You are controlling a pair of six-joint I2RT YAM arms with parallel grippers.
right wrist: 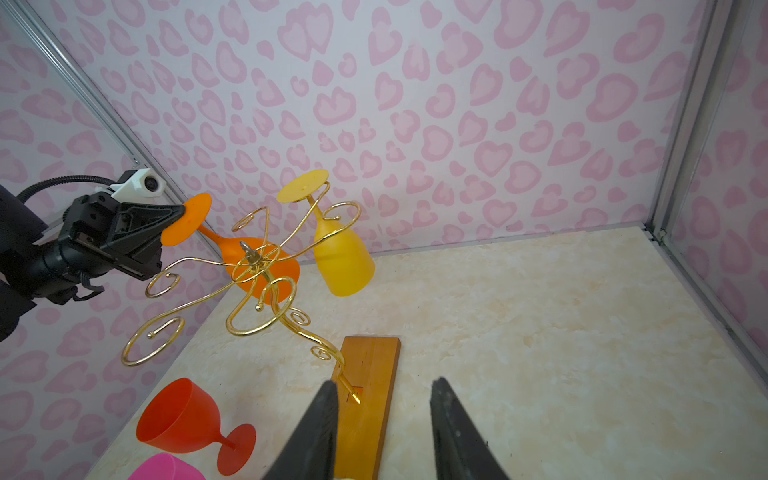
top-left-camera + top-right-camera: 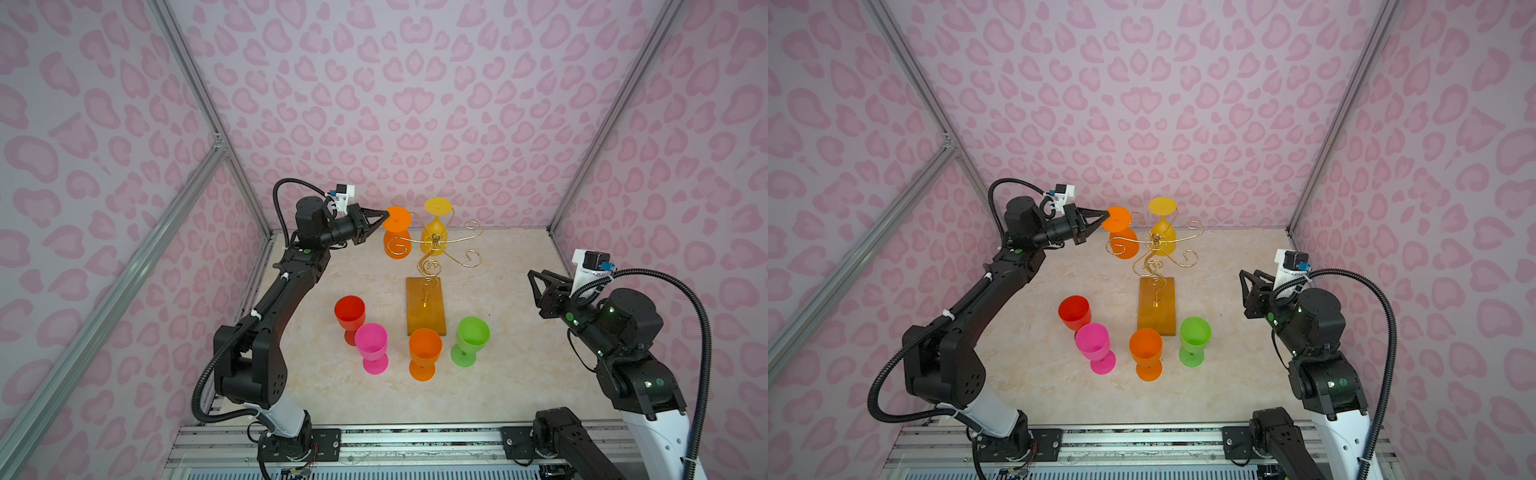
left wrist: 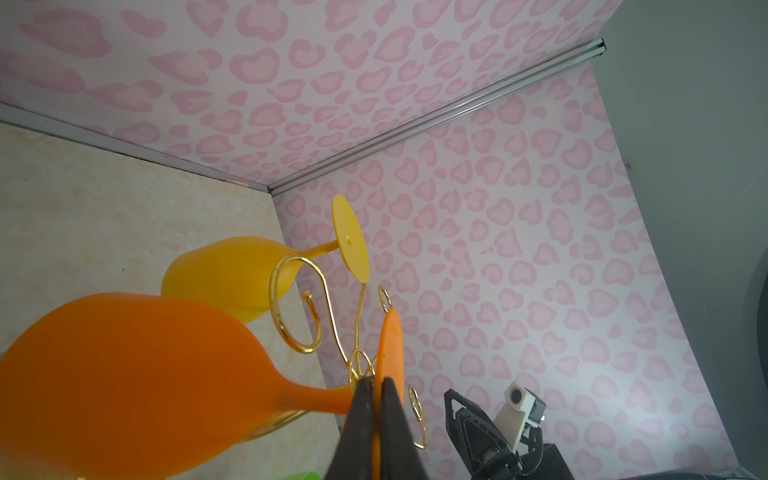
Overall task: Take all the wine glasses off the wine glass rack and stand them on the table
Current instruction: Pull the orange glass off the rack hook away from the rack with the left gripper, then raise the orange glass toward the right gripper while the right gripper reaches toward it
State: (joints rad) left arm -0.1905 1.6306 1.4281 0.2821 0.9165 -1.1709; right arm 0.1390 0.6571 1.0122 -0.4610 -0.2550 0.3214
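Grip check first: left gripper (image 2: pixel 385 216) is clamped tight on the round foot of the orange wine glass (image 2: pixel 397 220). It pinches that disc edge-on, and the left wrist view shows it best, with the two dark fingers (image 3: pixel 359 415) sandwiching the orange rim.

The glass hangs upside down from there, foot at the gripper's tips. The bowl sits lower and further out, tilted toward the middle of the wine glass rack (image 2: pixel 426 307). Gold wire runs right alongside its stem, but I honestly can't tell if the stem sits inside a curl or is clear of it.

Just past the orange one, on the far side of it from the left gripper, a yellow wine glass (image 2: pixel 427 235) hangs upside down off another arm, pretty much straight. The rack's amber base lies flat on the surface (image 2: pixel 519 353), below the gripper and further out.

Well below the left gripper, back toward that arm's own base, four more stand upright on the surface:
- red glass (image 2: pixel 350 311) and pink glass (image 2: pixel 371 343), close together
- second orange glass (image 2: pixel 424 349) and green glass (image 2: pixel 472 334), at the near end of the rack base

Right gripper (image 1: pixel 382 384) hangs well apart on the opposite side of the rack. It's spread with nothing between its fingers, and the rack base is straight ahead of it.
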